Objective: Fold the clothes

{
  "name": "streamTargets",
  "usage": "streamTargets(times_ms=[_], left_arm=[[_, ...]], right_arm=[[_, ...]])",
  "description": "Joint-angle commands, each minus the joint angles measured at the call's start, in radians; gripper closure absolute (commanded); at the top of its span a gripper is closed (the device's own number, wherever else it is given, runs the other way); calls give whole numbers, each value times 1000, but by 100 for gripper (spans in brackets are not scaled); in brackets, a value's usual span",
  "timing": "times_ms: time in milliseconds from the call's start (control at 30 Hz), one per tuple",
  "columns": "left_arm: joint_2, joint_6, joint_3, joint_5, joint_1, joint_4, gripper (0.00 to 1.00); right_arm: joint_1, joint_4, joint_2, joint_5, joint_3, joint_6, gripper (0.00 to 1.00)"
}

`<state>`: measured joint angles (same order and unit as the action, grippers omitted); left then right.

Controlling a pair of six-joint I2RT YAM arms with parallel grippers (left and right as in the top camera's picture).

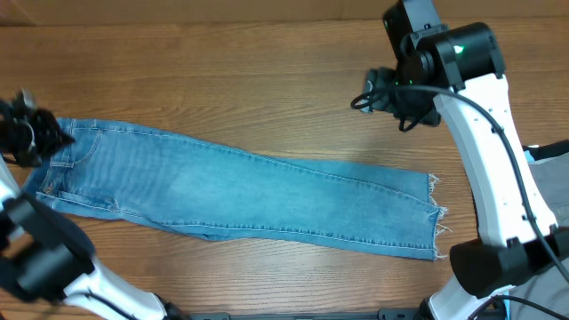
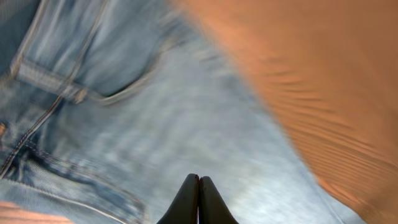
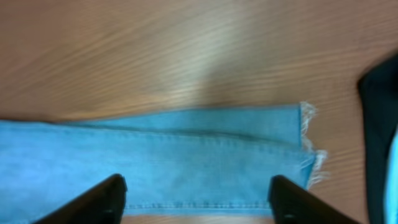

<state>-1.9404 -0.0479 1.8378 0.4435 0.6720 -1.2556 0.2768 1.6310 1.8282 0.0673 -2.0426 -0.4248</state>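
The left arm [image 1: 27, 133] hides part of the jeans' [image 1: 267, 200] waist, which is blurred in the left wrist view.

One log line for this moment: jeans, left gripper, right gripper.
jeans: laid full length on table | left gripper: shut, at waist end | right gripper: open, not touching, near hem

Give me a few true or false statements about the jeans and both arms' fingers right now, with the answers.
1. The jeans lie stretched out on the wooden table. True.
2. The frayed hems are at the left arm's end. False: they are at the right arm's end, and the waist is by the left arm.
3. The left fingers are spread wide. False: they are pressed together.
4. The right fingers stand apart with nothing between them. True.
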Motion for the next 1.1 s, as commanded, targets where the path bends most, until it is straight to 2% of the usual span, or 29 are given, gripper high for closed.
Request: streamTargets(times_ms=[0,133,200,267,333,500,667,900,1067], left_arm=[[178,-34,6,48,-41,-15,96],[289,-34,6,48,-87,-50,95],[332,-34,6,47,-113,-78,95],[358,-35,6,42,-135,-105,94],[377,-35,6,23,-159,-135,93],[377,-35,5,0,-192,-174,92],[377,-35,5,-6,-211,-177,92],[377,-35,5,-10,-213,-173,88],[377,-35,5,-61,-213,-171,78]], right_arm=[[-57,-40,7,-115,189,40,39],[-68,-112,7,-156,407,46,62],[-68,-172,7,-174,530,54,77],[-68,-240,7,-215,648,54,83],[-68,-352,7,-276,798,52,95],[-70,-617,7,-330,1023,-20,96],[-70,-925,16,-321,1144,-93,95],[-103,-1213,84,-158,1148,-131,93],[-195,-1301,135,-139,1089,-164,93]])
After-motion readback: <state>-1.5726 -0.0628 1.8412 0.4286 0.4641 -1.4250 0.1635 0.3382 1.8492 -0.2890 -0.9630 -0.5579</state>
